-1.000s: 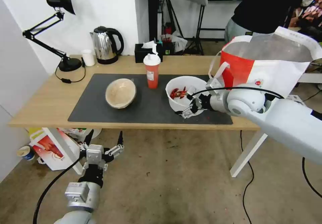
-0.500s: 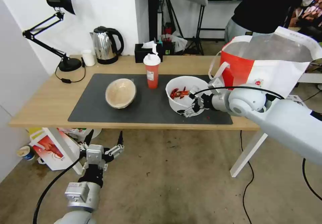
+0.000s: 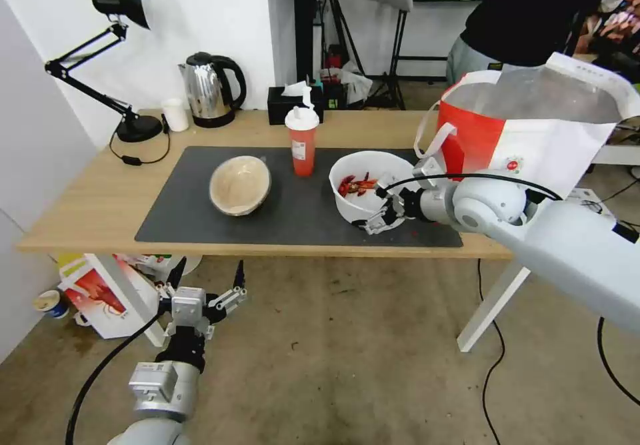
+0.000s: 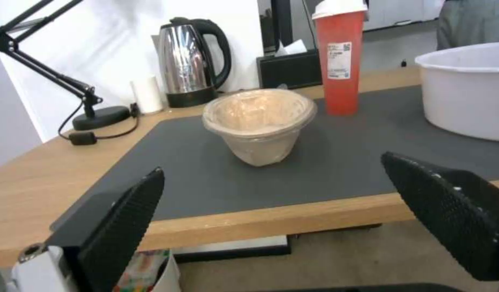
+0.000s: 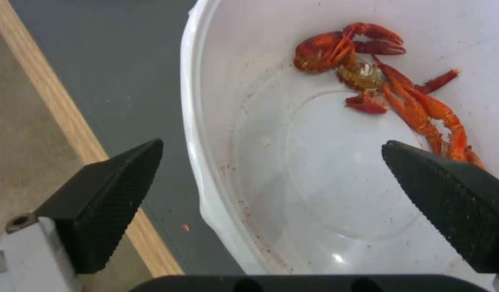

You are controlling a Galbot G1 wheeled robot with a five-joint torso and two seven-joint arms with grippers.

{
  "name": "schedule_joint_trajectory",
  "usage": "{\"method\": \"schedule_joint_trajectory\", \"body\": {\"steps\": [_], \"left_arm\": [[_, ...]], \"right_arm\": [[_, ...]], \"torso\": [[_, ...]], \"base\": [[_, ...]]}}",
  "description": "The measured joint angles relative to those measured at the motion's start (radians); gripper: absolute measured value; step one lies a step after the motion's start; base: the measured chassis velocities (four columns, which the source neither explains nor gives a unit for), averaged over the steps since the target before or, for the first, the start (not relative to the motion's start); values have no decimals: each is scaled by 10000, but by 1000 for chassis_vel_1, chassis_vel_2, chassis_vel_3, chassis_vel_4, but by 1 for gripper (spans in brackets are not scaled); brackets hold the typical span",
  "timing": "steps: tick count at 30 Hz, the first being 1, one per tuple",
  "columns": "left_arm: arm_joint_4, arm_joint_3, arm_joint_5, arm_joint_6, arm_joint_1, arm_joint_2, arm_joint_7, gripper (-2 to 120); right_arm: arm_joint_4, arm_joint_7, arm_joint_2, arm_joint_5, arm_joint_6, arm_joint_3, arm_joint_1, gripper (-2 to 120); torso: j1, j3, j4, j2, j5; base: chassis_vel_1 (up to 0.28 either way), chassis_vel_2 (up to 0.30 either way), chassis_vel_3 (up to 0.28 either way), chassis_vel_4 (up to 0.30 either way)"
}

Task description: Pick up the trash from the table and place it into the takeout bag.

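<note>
At frame centre-right, right tool spread wide astride white bowl rim, not gripping. Left tool spread too, idle in front of table. Beige bowl, drink cup untouched; bag seemingly empty: nothing bagged yet.

Light-wood table with white legs carries a dark grey mat. On mat: beige bowl, red cup, white bowl. On bare wood at back: lamp, kettle, small white cup, tissue box, takeout bag at right end.

On the table the beige bowl lies left of the drink cup; the crayfish bowl lies right of it. The takeout bag stands at the right end.
</note>
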Motion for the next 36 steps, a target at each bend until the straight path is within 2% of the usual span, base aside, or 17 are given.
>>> {"method": "schedule_joint_trajectory", "body": {"steps": [14, 31, 33, 36], "left_arm": [[0, 0, 0, 0, 0, 0, 0, 100], [0, 0, 0, 0, 0, 0, 0, 100], [0, 0, 0, 0, 0, 0, 0, 100], [0, 0, 0, 0, 0, 0, 0, 100]], "right_arm": [[14, -22, -150, -48, 0, 36, -13, 100], [-320, 2, 190, -358, 2, -214, 37, 100], [-331, 1, 194, -398, 3, -225, 42, 99], [-364, 1, 197, -444, 14, -241, 42, 86]], "torso": [[0, 0, 0, 0, 0], [0, 0, 1, 0, 0], [-1, -1, 1, 0, -1], [-1, -1, 0, 0, -1]], "base": [[0, 0, 0, 0], [0, 0, 0, 0], [0, 0, 0, 0], [0, 0, 0, 0]]}}
